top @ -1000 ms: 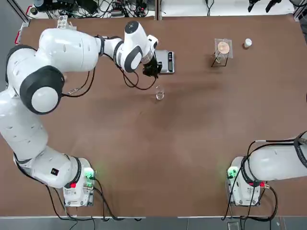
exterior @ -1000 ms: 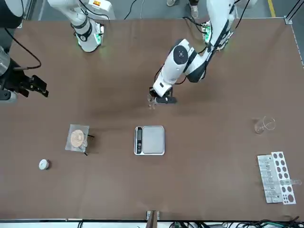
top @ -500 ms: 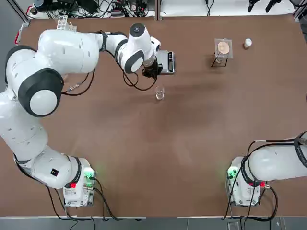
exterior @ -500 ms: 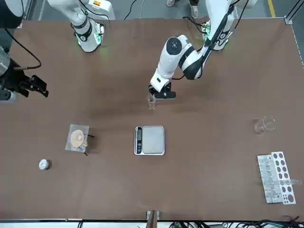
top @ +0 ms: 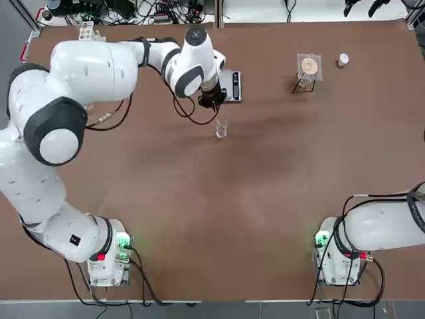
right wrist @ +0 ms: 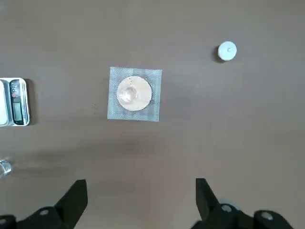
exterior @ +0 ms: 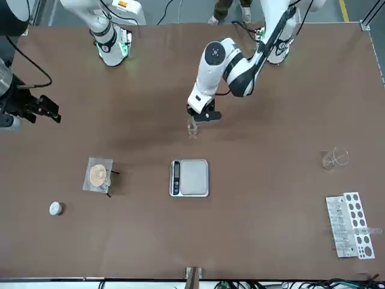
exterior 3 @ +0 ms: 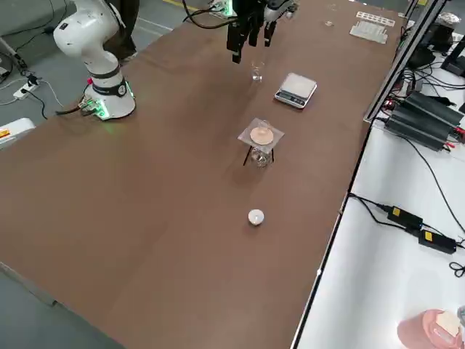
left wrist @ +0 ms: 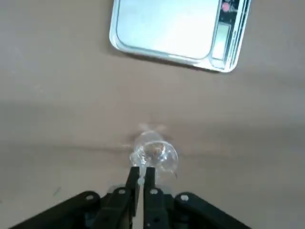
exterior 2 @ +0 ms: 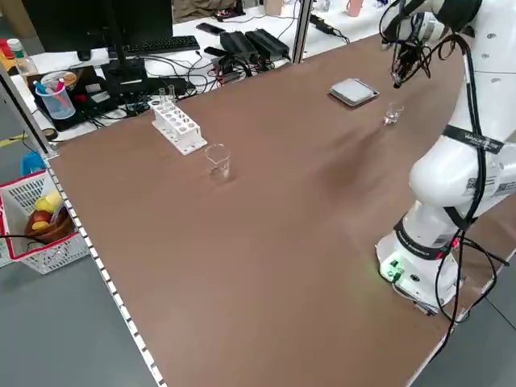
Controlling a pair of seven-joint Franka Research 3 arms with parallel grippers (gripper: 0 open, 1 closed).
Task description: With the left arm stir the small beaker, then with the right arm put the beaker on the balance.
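My left gripper (left wrist: 141, 177) is clenched, its fingers pressed together on a thin clear rod, tips poised directly over the small beaker (top: 221, 130); the rod's lower end appears to reach the beaker's mouth, though I cannot tell how deep; the small beaker stands upright on the bench (top: 219, 212), near the balance (top: 229, 85) but apart from it; the balance plate carries nothing; my right gripper (right wrist: 141, 191) is released, fingers spread wide, parked high over the far right of the bench above a mesh stand (right wrist: 135, 93) and a small white cap (right wrist: 227, 51)
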